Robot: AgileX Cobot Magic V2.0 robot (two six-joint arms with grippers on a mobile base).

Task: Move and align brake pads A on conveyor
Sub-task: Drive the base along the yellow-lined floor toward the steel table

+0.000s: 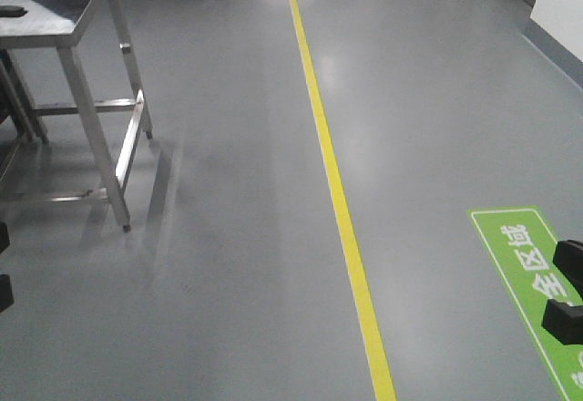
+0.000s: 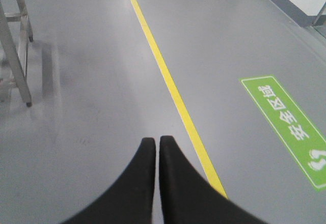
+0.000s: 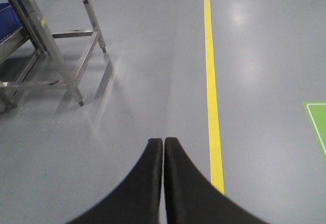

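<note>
Foreground: left gripper (image 2: 157,142), right gripper (image 3: 163,142), both finger pairs pressed together above grey floor (image 1: 228,237). Yellow line (image 1: 342,210) between steel table (image 1: 92,128) and green floor marking (image 1: 524,273).

Grey floor (image 1: 228,264), yellow line (image 1: 337,191) — green sign (image 2: 305,155), white lettering (image 2: 281,107).

Light was bright and even. Soft glare lay on the floor (image 3: 239,15). The fingers (image 3: 145,188) blurred toward the bottom edge.
</note>
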